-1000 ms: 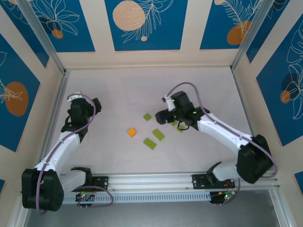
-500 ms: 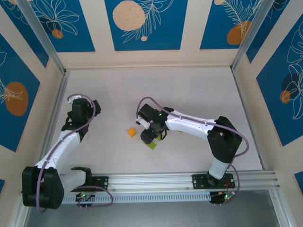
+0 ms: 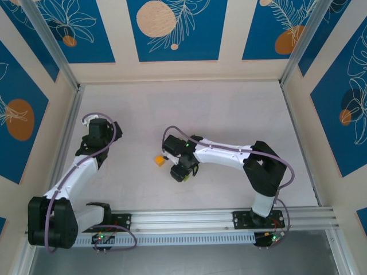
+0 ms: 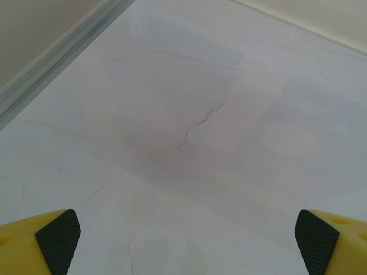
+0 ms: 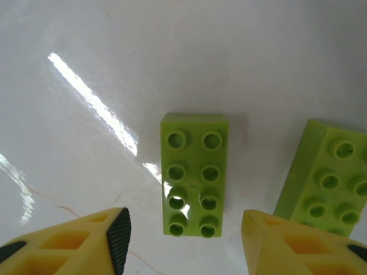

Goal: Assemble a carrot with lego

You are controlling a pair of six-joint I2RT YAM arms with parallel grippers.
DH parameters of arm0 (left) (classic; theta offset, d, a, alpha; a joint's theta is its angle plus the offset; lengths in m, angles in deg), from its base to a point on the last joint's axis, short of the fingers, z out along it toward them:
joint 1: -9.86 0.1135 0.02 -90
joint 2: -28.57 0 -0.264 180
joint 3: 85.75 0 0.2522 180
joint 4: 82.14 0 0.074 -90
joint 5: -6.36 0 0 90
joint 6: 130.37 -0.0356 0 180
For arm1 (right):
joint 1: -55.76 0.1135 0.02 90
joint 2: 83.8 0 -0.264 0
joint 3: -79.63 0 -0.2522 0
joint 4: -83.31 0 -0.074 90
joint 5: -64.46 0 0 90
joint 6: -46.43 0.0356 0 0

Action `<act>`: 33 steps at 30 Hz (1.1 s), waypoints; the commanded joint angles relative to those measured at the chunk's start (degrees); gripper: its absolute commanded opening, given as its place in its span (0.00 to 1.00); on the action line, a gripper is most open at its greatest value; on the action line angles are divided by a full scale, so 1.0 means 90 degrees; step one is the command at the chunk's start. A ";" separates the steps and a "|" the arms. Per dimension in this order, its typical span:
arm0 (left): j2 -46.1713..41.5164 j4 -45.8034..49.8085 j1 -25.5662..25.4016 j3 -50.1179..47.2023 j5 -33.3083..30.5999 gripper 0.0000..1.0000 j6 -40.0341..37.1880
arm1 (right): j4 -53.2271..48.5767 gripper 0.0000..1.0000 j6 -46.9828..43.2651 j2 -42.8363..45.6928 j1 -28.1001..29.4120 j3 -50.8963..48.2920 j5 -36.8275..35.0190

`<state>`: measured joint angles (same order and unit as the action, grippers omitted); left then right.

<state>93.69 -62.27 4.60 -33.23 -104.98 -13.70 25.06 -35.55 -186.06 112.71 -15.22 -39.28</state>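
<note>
Lime-green two-by-four brick [image 5: 194,172]: likely light, stiff, slick; pinch long sides. Right gripper [image 5: 184,236] straddles it, jaws apart; neighbour brick [image 5: 328,182] at three o'clock. Left gripper [image 4: 183,236] gapes.

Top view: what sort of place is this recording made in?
Probably a purpose-built robot test booth: a white table boxed in by printed blue wall panels, metal corner posts, plus a left arm and right arm bolted to a rail at its near edge.
</note>
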 commanded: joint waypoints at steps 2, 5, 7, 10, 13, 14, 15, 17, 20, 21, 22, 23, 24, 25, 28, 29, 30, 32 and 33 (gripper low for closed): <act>0.0111 0.0306 0.0152 0.0336 -0.0197 0.99 0.0129 | -0.0007 0.53 0.0145 -0.0214 0.0034 -0.0081 0.0024; 0.0231 0.0403 0.0230 0.0395 -0.0139 0.99 0.0198 | 0.0005 0.52 0.0135 -0.0328 0.0040 -0.0052 0.0069; 0.0292 0.0423 0.0261 0.0410 -0.0084 0.98 0.0219 | -0.0002 0.51 0.0134 -0.0391 0.0032 -0.0035 0.0086; 0.0351 0.0433 0.0276 0.0436 -0.0044 0.99 0.0238 | -0.0011 0.49 0.0135 -0.0459 0.0037 -0.0018 0.0052; 0.0371 0.0435 0.0291 0.0439 -0.0033 0.99 0.0248 | -0.0019 0.47 0.0133 -0.0520 0.0032 0.0030 0.0052; 0.0372 0.0433 0.0296 0.0438 -0.0037 0.99 0.0258 | -0.0019 0.46 0.0130 -0.0539 0.0032 0.0037 0.0059; 0.0367 0.0434 0.0300 0.0439 -0.0039 0.99 0.0259 | -0.0019 0.44 0.0131 -0.0551 0.0033 0.0055 0.0070; 0.0371 0.0444 0.0303 0.0439 -0.0023 0.99 0.0257 | -0.0035 0.43 0.0117 -0.0604 0.0036 0.0097 0.0081; 0.0380 0.0439 0.0311 0.0447 -0.0025 0.99 0.0261 | -0.0064 0.42 0.0101 -0.0669 0.0032 0.0152 0.0102; 0.0381 0.0439 0.0306 0.0450 -0.0022 0.99 0.0262 | -0.0071 0.41 0.0111 -0.0679 0.0033 0.0153 0.0101; 0.0388 0.0444 0.0310 0.0449 -0.0018 0.99 0.0268 | -0.0071 0.41 0.0111 -0.0694 0.0030 0.0163 0.0110; 0.0396 0.0439 0.0318 0.0449 -0.0014 0.99 0.0268 | -0.0075 0.40 0.0108 -0.0708 0.0036 0.0169 0.0129; 0.0396 0.0441 0.0317 0.0449 -0.0012 0.99 0.0276 | -0.0075 0.40 0.0113 -0.0718 0.0037 0.0172 0.0139; 0.0403 0.0437 0.0320 0.0450 -0.0008 0.99 0.0275 | -0.0073 0.38 0.0115 -0.0733 0.0039 0.0182 0.0150; 0.0437 0.0444 0.0320 0.0459 0.0012 0.99 0.0288 | -0.0074 0.35 0.0147 -0.0738 0.0039 0.0187 0.0165; 0.0448 0.0444 0.0321 0.0466 0.0015 0.99 0.0293 | -0.0080 0.34 0.0153 -0.0728 0.0029 0.0200 0.0181; 0.0447 0.0444 0.0324 0.0463 0.0022 0.99 0.0297 | -0.0096 0.34 0.0164 -0.0719 0.0037 0.0202 0.0186; 0.0469 0.0443 0.0330 0.0468 0.0031 0.99 0.0293 | -0.0165 0.32 0.0201 -0.0689 0.0035 0.0257 0.0197; 0.0468 0.0444 0.0331 0.0468 0.0037 0.99 0.0296 | -0.0190 0.32 0.0225 -0.0672 0.0031 0.0281 0.0198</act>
<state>97.45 -59.28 6.48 -30.89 -105.09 -11.75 24.95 -34.66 -191.70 112.76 -14.30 -39.06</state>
